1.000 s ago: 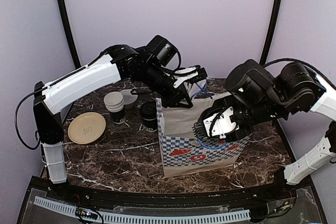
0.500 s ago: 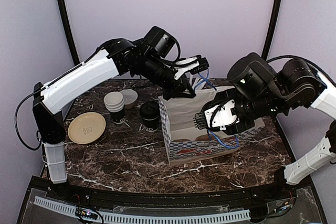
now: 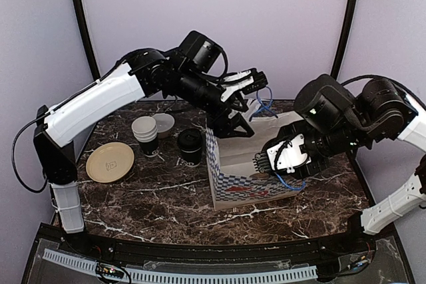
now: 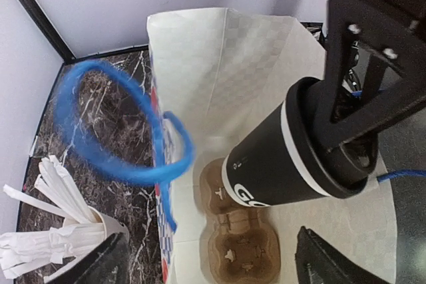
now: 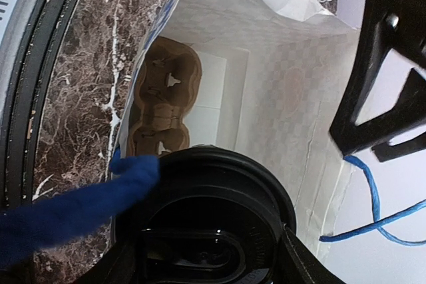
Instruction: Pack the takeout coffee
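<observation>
"Coffee (image 4: 273, 164) first: where is it?"
"In the mouth of the bag (image 4: 233, 51), tilted, base down toward the carrier (image 4: 239, 257) on the bag's floor — whether it touches the carrier I cannot tell."
"Held?"
"Yes. Right gripper (image 3: 271, 161) is clamped on it at the lid end. One black finger (image 4: 338, 64) crosses the lid in the left wrist view, and the right wrist view looks straight down on the lid."
"Left gripper (image 4: 214, 265)?"
"Jaws wide apart, nothing between them. It hovers over the bag's far rim, with a blue handle (image 4: 113, 131) hanging loose and blurred just below."
"And the second handle (image 3: 287, 181)?"
"Right beside the right gripper, at the bag's near-right rim."
"Rest of the table (image 3: 166, 197)?"
"Left of the bag: a black cup (image 3: 190, 143) just beside it, then stacked cups (image 3: 145, 134), a bowl (image 3: 164, 123) behind them, a plate (image 3: 110, 162) well apart — and a cup of straws (image 4: 60, 244) beside the bag in the left wrist view."
</observation>
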You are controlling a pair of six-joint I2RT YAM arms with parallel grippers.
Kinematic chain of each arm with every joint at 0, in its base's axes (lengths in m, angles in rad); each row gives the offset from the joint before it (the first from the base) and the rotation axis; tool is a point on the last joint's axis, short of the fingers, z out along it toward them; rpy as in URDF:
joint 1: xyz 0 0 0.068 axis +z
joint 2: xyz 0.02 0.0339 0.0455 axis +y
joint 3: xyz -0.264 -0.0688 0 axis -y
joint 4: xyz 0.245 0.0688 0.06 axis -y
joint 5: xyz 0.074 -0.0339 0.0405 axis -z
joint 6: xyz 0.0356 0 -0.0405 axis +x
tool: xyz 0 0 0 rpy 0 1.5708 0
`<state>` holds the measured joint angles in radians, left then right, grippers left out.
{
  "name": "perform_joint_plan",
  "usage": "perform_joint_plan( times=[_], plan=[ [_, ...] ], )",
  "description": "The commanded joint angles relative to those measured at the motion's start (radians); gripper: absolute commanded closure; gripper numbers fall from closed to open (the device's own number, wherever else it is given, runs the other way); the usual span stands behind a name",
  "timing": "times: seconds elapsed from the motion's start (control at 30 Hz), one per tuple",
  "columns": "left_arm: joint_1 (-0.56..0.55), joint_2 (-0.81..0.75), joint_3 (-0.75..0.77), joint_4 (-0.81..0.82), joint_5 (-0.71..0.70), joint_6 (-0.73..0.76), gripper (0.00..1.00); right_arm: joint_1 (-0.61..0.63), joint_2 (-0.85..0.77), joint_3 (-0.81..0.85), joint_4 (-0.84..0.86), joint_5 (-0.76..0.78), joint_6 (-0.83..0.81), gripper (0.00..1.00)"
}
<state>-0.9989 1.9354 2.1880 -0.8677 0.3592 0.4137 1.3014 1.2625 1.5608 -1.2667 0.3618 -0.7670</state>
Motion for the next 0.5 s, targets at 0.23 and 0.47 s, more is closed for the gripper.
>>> perform_joint_plan(
  times=[0.23,0.47],
  plan=[
    [0.082,-0.467,-0.529,0.670,-0.307,-0.050,0.01,0.031,-0.117,-0.190,-0.108,-0.210,0.114,0.48],
    [0.208,-0.491,-0.771,0.852,-0.324,-0.106,0.01,0.037,-0.132,-0.274,-0.065,-0.210,0.097,0.49]
  ],
)
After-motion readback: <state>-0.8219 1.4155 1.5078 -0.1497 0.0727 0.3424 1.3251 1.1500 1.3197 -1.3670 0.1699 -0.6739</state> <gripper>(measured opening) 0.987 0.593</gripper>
